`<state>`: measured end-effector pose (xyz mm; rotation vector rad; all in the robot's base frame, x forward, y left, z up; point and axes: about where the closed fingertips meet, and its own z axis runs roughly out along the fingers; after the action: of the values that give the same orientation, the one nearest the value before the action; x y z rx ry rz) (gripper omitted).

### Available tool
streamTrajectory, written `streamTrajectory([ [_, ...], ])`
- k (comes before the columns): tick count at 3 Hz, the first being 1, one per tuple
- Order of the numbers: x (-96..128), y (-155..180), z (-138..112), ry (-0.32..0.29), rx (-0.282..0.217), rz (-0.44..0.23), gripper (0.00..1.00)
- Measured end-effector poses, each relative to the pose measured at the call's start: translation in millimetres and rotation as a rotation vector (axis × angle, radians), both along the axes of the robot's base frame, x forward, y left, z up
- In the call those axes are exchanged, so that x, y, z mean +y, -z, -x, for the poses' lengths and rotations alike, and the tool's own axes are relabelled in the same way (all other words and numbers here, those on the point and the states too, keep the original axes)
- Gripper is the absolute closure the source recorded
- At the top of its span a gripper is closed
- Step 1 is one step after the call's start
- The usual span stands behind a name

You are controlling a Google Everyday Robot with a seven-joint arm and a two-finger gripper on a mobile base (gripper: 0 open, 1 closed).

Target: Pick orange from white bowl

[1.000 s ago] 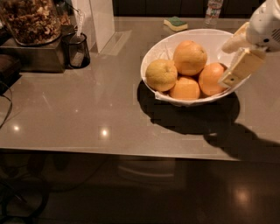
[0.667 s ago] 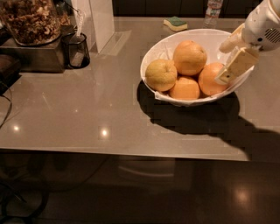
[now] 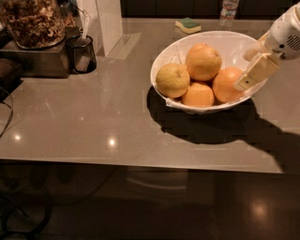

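Note:
The white bowl [image 3: 178, 51] stands on the grey counter at the right and holds several fruits. The orange [image 3: 225, 83], deep orange and round, lies at the bowl's right side. A pale yellow fruit [image 3: 172, 79] is at the left, a larger yellow-orange fruit [image 3: 203, 61] on top, and another orange fruit [image 3: 198, 95] at the front. My gripper [image 3: 244, 70] reaches in over the bowl's right rim. It is open, with one cream finger [image 3: 257, 71] right beside the orange's right side and the other higher up. It holds nothing.
A glass jar of nuts [image 3: 33, 21] on a metal base, a black cup [image 3: 82, 54] and a white box [image 3: 107, 23] stand at the back left. A sponge [image 3: 188, 24] and a bottle [image 3: 228, 10] are behind the bowl. The counter's front edge [image 3: 140, 161] runs across.
My gripper has shifted slightly right and down, with the lower finger still beside the orange. The fruits and bowl have not moved.

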<state>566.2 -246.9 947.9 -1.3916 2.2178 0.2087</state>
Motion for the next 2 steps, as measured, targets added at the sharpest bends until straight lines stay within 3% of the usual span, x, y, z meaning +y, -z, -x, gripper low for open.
streamTrajectory([
  [1, -6, 17, -6, 0.055, 0.048, -0.03, 0.32],
  [2, -3, 34, -11, 0.071, 0.105, -0.048, 0.32],
])
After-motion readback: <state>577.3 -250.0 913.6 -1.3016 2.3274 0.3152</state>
